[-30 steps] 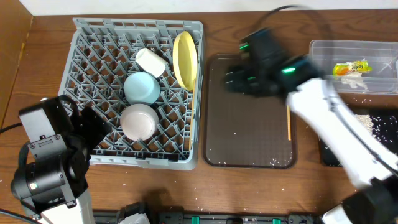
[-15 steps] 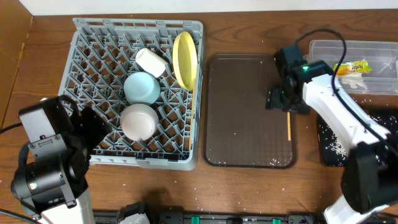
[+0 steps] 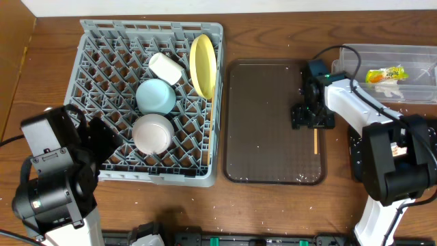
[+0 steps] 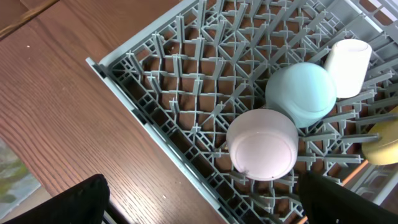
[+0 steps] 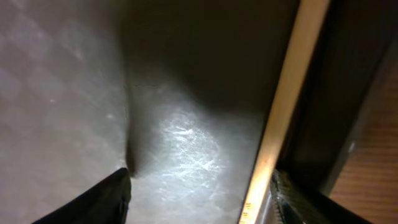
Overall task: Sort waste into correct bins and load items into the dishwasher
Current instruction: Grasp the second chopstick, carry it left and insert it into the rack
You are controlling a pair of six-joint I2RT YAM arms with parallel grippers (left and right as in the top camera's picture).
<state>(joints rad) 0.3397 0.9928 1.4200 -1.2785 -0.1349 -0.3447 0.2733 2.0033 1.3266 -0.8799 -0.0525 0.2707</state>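
The grey dish rack [image 3: 109,61] holds the pinkish-white cup [image 3: 165,67], light blue bowl [image 3: 156,96], white bowl [image 3: 151,133] and upright pale yellow plate [image 3: 203,65]. In the left wrist view I see the white bowl [image 4: 262,144], blue bowl [image 4: 301,93] and cup [image 4: 348,67]. My left gripper [image 4: 205,205] is open and empty over the rack's near-left edge. A chopstick [image 3: 315,140] lies along the brown tray's right edge. My right gripper [image 3: 311,117] is open low over it. The chopstick [image 5: 283,112] lies just inside the right finger.
The dark brown tray [image 3: 266,123] lies between the rack and the bins. The clear container [image 3: 355,49] at the far right holds the yellow-green and orange wrapper [image 3: 386,74]. The black bin [image 3: 425,137] below it holds rice bits. Crumbs lie on the table.
My right arm has swung from the tray's upper middle to its right edge and come down over the chopstick. The left arm and the rack's contents have not moved.
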